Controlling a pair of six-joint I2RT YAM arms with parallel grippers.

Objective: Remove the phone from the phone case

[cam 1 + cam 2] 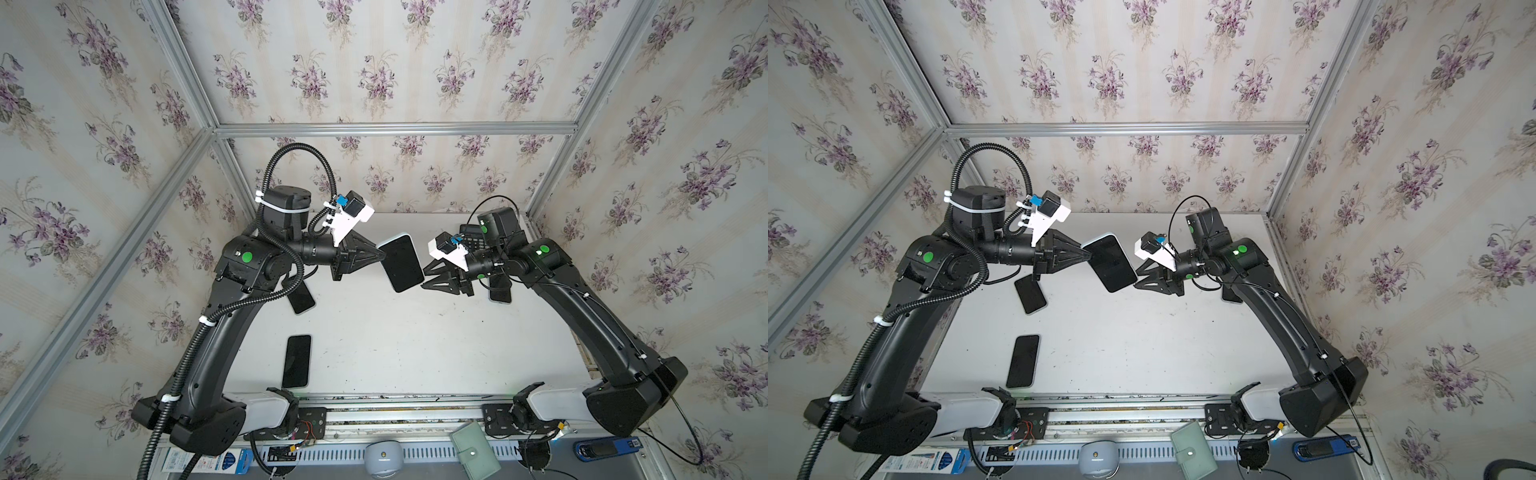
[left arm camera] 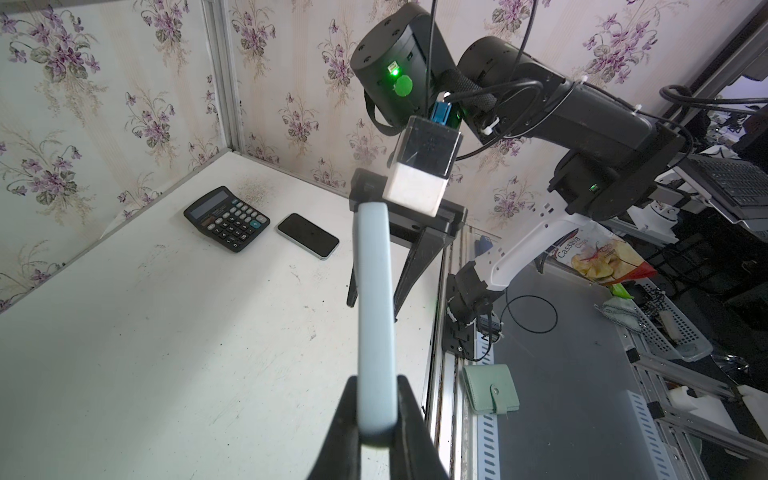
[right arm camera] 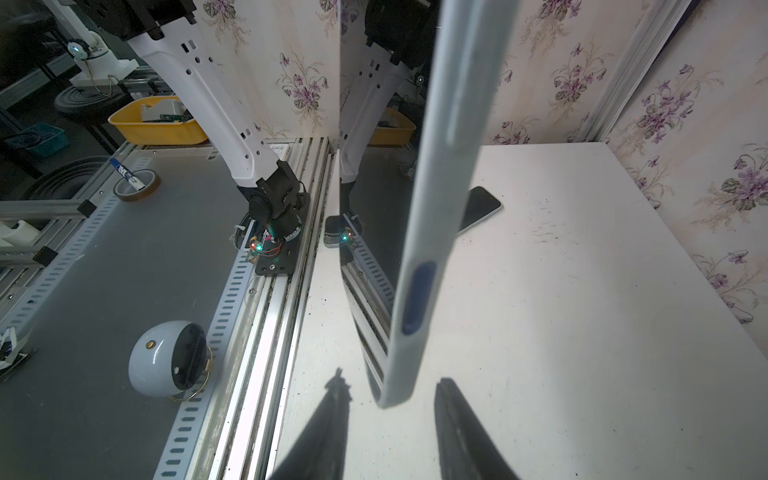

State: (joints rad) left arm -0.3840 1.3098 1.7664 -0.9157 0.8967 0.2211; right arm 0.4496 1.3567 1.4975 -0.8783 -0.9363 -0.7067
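Observation:
The phone [image 1: 401,262] [image 1: 1111,262], dark screen up, sits in a pale blue phone case [image 2: 374,311] [image 3: 432,208] and hangs tilted in the air above the white table [image 1: 395,340]. My left gripper [image 1: 380,254] [image 1: 1084,253] [image 2: 376,380] is shut on its left end, one finger on each face. My right gripper [image 1: 424,279] [image 1: 1136,279] [image 3: 392,376] is at the opposite end. Its jaws stand apart on either side of the case's corner, with a gap on both sides.
Other dark phones lie on the table: one front left [image 1: 297,360], one under the left arm [image 1: 301,297], one under the right arm [image 2: 307,235]. A black calculator [image 2: 226,218] lies at the back right. A green wallet [image 1: 476,455] lies off the table's front edge.

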